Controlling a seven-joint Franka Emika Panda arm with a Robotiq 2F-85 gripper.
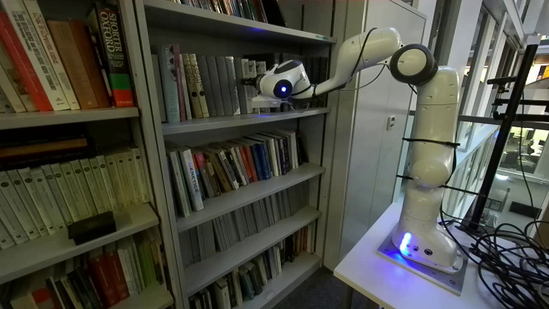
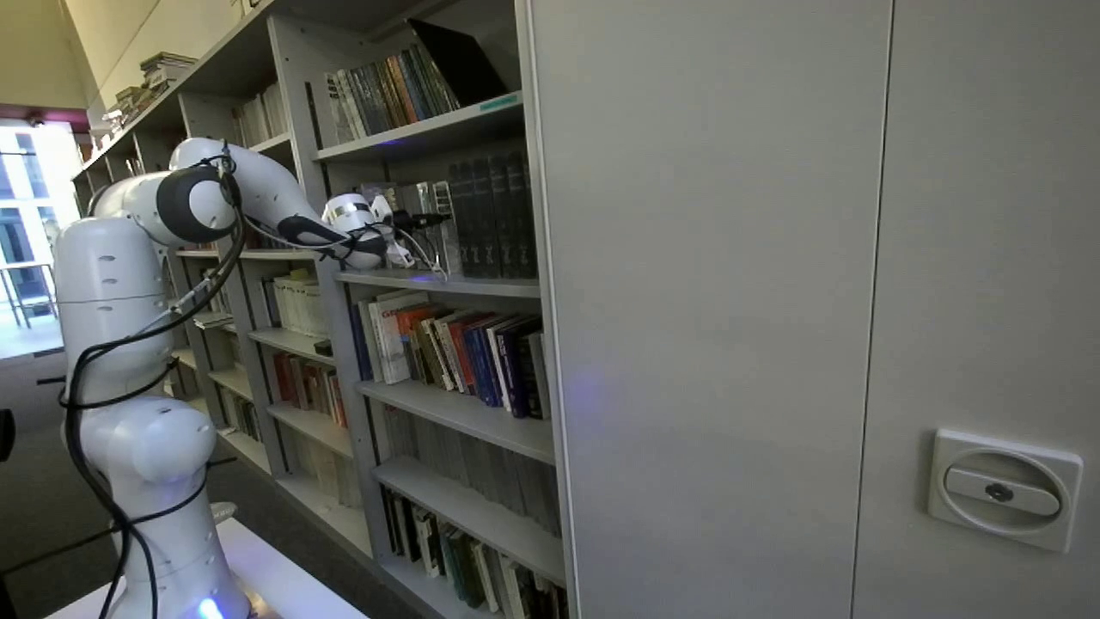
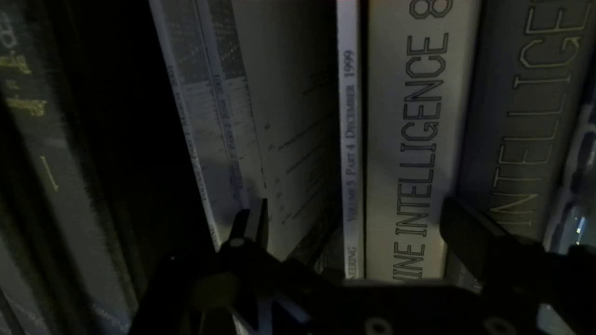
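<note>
The gripper [image 3: 354, 218] faces a row of books [image 1: 216, 86], jaws wide apart and clasping nothing; in the wrist view a pale book [image 3: 419, 139] and a thin booklet [image 3: 351, 139] show between them, contact not determinable. Both stand on the shelf [image 1: 214, 123], near its front edge, short of its right corner in both exterior views. Reach appears complete; no grip is yet taken.

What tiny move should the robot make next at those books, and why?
Probably nudge the open tool slightly rightward, as the wrist view shows it. There, the right finger overlaps the right edge of the pale INTELLIGENCE 8 book, while the left finger stands well left of it, so shifting might better centre that book between them.
</note>
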